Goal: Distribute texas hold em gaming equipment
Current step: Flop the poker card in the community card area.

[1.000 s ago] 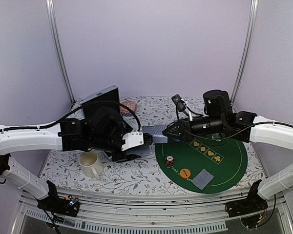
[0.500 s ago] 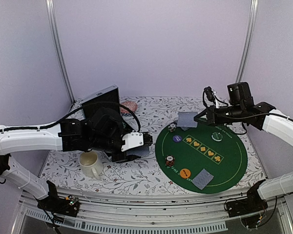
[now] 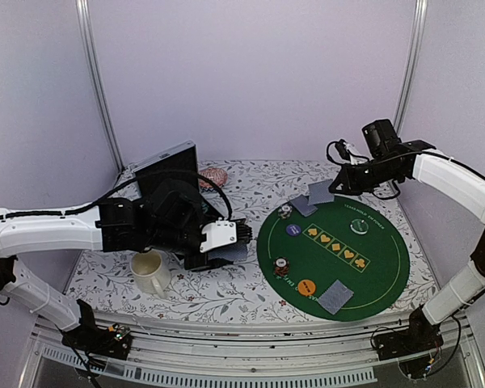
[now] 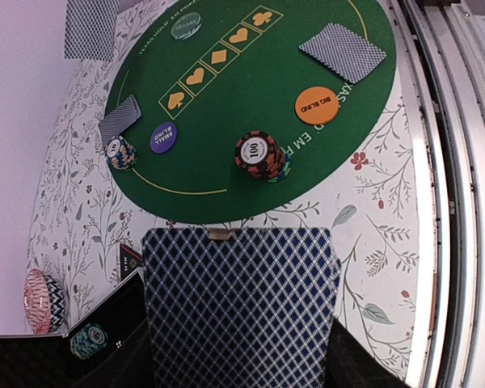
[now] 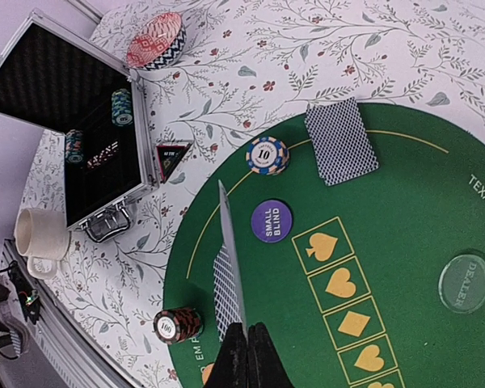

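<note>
My left gripper (image 4: 241, 360) is part open around a deck of blue-diamond-backed playing cards (image 4: 238, 307), held low over the floral tablecloth just left of the green mat (image 3: 372, 275). My right gripper (image 5: 246, 333) is shut on a single card (image 5: 230, 259), seen edge-on; in the top view it hangs over the mat's far edge (image 3: 319, 191). On the mat lie a face-down card (image 5: 340, 141), a "10" chip stack (image 5: 267, 155), a purple small-blind disc (image 5: 271, 220), a clear dealer disc (image 5: 464, 283), a "100" chip stack (image 4: 259, 155), an orange big-blind disc (image 4: 317, 105) and a pair of cards (image 4: 342, 51).
An open aluminium case (image 5: 73, 137) with chips inside stands at the back left, a black-red triangle marker (image 5: 171, 155) beside it. A cream mug (image 3: 150, 271) sits near the left arm. A pink striped round object (image 3: 217, 176) lies behind the case.
My right arm has drawn back from the left gripper's deck to the far right of the mat, carrying a card. The left arm has stayed still with the deck.
</note>
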You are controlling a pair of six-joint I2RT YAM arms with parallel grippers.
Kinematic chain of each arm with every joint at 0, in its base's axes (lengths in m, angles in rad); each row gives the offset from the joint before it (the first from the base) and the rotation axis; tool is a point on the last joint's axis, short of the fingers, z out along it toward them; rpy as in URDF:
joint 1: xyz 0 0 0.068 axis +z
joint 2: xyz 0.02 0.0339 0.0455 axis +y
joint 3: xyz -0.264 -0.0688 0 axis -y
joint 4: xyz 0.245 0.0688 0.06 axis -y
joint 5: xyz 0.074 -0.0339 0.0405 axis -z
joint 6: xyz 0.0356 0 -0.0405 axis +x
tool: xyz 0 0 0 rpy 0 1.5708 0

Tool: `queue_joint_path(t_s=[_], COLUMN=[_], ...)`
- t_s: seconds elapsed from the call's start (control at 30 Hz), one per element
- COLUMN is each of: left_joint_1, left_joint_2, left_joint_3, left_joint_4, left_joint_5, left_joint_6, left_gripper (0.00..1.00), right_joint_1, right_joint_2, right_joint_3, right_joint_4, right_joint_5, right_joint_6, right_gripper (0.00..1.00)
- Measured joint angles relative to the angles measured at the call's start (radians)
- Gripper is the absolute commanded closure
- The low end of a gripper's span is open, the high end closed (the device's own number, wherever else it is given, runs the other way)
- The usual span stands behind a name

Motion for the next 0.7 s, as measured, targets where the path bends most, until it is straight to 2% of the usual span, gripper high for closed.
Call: queue_joint_path(t_s=[0.3,0.7], left_joint_1=[0.0,0.001], left_joint_2=[-0.022,-0.022], left_joint_3=[-0.007,-0.016], left_joint_4=[0.009,0.012], left_joint_5=[0.006,0.006], left_joint_6=[0.01,0.016], left_gripper=[0.39,0.39], right_joint_1=[0.0,0.0], right_joint_2=[0.132,0.267], right_joint_3=[0.164,0.294], right_joint_4=[-0.1,-0.153], right_joint_5=[0.1,0.158], right_joint_6=[-0.076,-0.15], right_gripper=[0.98,0.98])
